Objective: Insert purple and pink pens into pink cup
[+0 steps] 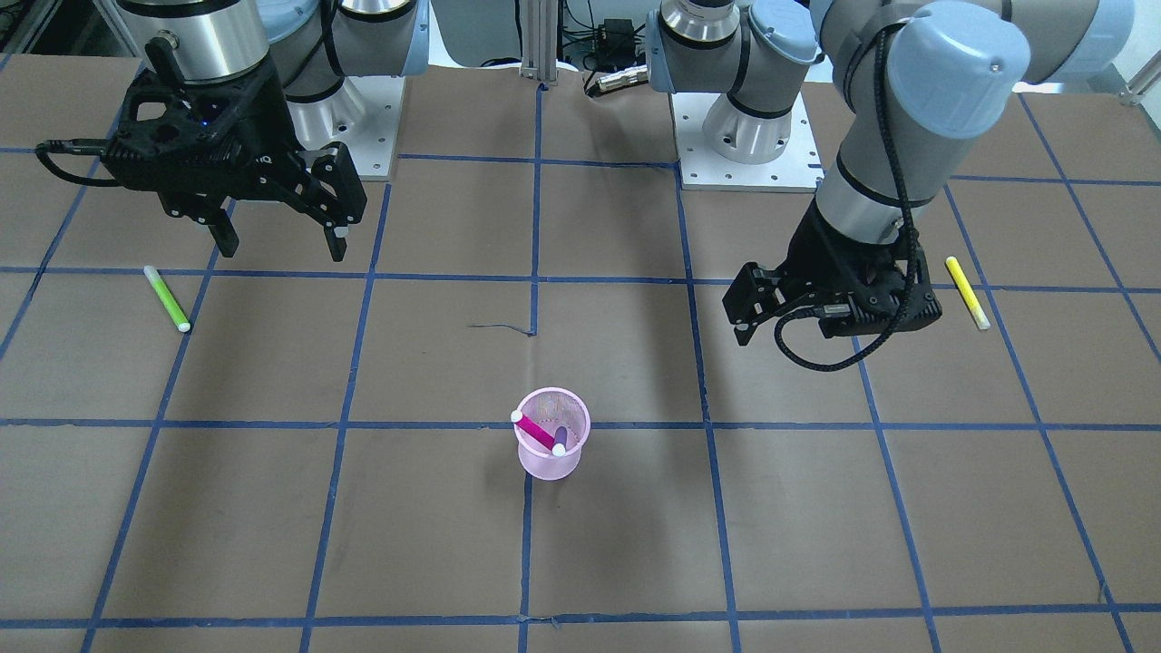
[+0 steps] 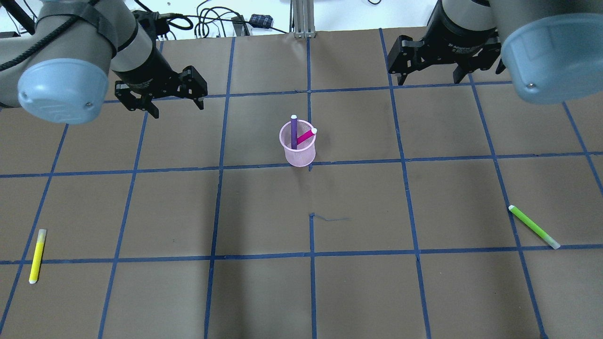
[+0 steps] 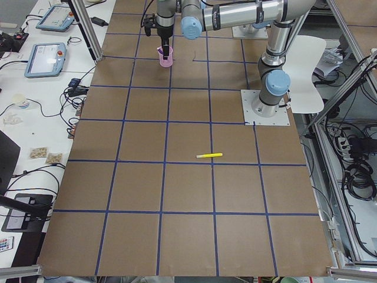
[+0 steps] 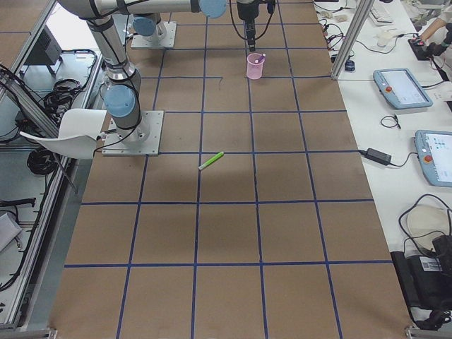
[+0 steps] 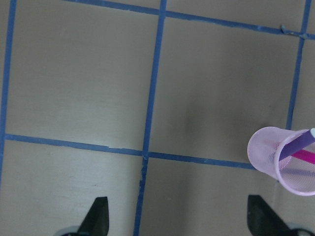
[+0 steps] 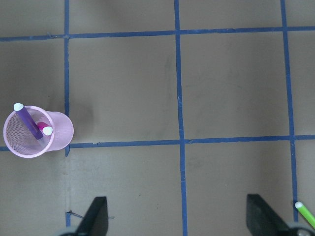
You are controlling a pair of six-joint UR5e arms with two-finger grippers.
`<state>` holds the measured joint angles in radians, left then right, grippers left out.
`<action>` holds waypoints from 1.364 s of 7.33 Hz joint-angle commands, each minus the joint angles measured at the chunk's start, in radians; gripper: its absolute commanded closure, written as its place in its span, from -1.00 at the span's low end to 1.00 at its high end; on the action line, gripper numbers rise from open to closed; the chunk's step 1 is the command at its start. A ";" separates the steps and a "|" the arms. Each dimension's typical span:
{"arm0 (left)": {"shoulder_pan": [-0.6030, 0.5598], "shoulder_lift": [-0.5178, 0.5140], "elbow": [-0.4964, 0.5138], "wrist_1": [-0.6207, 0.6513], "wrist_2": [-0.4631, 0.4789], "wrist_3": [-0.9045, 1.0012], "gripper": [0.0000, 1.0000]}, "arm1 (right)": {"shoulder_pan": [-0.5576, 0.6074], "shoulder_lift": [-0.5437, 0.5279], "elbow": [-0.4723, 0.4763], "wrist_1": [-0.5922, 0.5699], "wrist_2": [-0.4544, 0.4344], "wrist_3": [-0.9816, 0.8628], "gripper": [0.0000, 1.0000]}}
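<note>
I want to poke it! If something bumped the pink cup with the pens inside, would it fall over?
Probably fairly easily: the pink mesh cup looks light, tall and narrower at its base. The purple pen and pink pen stick out above the rim, which likely makes it top-heavy.

In the left wrist view, the pink cup point(image 5: 265, 150) and purple pen point(image 5: 297, 143) are cut off at four o'clock. In the right wrist view, the green pen point(image 6: 306, 212) is cut off at four o'clock.
</note>
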<state>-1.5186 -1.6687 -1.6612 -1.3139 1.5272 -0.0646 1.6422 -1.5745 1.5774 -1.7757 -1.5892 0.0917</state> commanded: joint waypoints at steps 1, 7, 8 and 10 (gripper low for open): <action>0.025 0.053 -0.029 -0.062 0.007 0.098 -1.00 | 0.002 0.001 0.001 -0.001 0.000 -0.004 -1.00; 0.031 0.139 -0.083 -0.077 0.039 0.106 -1.00 | 0.002 0.001 0.000 -0.004 0.014 -0.007 -1.00; 0.028 0.142 -0.083 -0.077 0.036 0.106 -1.00 | 0.002 0.001 0.000 -0.002 0.014 -0.007 -1.00; 0.025 0.145 -0.081 -0.077 0.034 0.106 -1.00 | 0.002 -0.001 0.000 0.001 0.014 -0.007 -1.00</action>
